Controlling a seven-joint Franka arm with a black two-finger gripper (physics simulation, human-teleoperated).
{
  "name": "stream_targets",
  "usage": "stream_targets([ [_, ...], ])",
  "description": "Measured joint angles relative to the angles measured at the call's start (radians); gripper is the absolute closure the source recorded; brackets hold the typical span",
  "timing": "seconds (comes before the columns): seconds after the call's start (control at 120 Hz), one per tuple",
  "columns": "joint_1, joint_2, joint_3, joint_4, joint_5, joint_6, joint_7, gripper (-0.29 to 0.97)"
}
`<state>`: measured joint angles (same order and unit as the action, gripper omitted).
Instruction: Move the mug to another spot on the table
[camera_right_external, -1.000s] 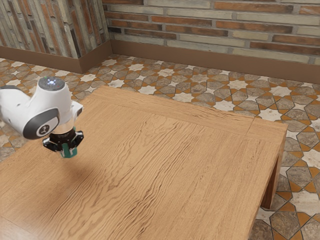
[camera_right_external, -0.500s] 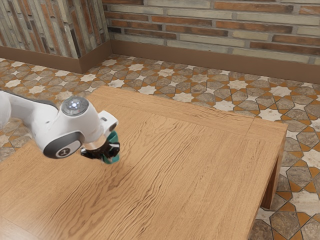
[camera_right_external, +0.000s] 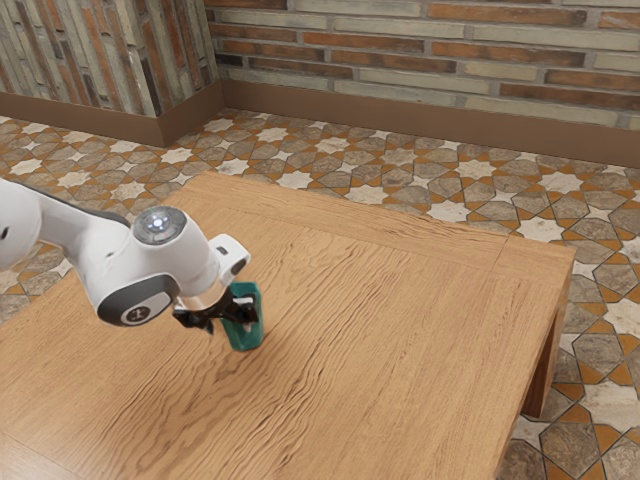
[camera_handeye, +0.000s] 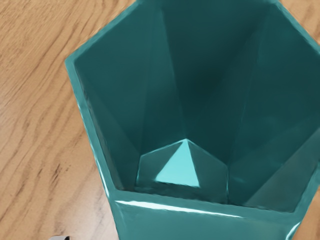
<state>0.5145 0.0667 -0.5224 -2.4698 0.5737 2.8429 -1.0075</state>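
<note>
"One teal mug (camera_right_external: 246, 326). Where is it?"
"Directly beneath the claw (camera_right_external: 230, 313), upright, with its base at the wooden table (camera_right_external: 400, 300); whether it touches is unclear."
"And the claw?"
"Its black fingers are spread wide, about the mug's width apart. The open faceted cup lies right under the hand."

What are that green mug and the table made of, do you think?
The mug looks like glazed ceramic or glossy plastic: teal, faceted, with bright highlights on its rim. The table looks like light wood, matte, with wavy grain lines.
</note>
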Motion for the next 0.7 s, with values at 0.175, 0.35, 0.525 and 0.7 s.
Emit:
stream_targets([
  [0.175, 0.003, -0.098, -0.007, -0.018, 0.001, -0.004, 0.002, 0.09],
  [0.35, -0.015, -0.196, -0.017, -0.012, 0.001, -0.027, 0.005, 0.04],
  [0.525, -0.019, -0.2, -0.018, 0.082, -0.027, -0.115, 0.019, 0.02],
  [0.7, -0.073, -0.192, -0.021, 0.332, -0.186, -0.398, 0.095, 0.01],
])
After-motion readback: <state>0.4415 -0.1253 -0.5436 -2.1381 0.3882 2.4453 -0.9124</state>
